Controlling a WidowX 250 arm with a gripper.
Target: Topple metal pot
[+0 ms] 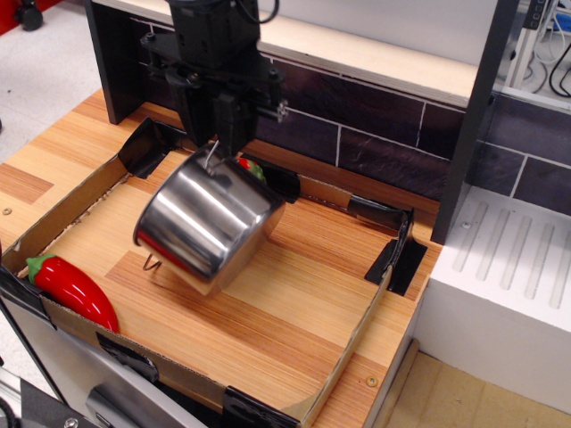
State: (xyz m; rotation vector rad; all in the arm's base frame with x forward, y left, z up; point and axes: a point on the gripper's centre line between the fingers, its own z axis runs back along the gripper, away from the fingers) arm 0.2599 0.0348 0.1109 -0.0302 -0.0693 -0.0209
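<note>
1. Steel pot [210, 223] hangs steeply tilted over the wooden tray [294, 312], its mouth turned toward the left and its base facing down and right
2. One wire handle [153, 263] at the low rim touches or nearly touches the tray floor; the other handle [211, 159] points up into the gripper [217, 152]
3. Black gripper comes down from above, its fingers pinched together on that upper handle
4. Red pepper [73, 290] lies at the tray's front left edge, apart from the pot
5. Small red strawberry [250, 167] peeks out just behind the pot
</note>
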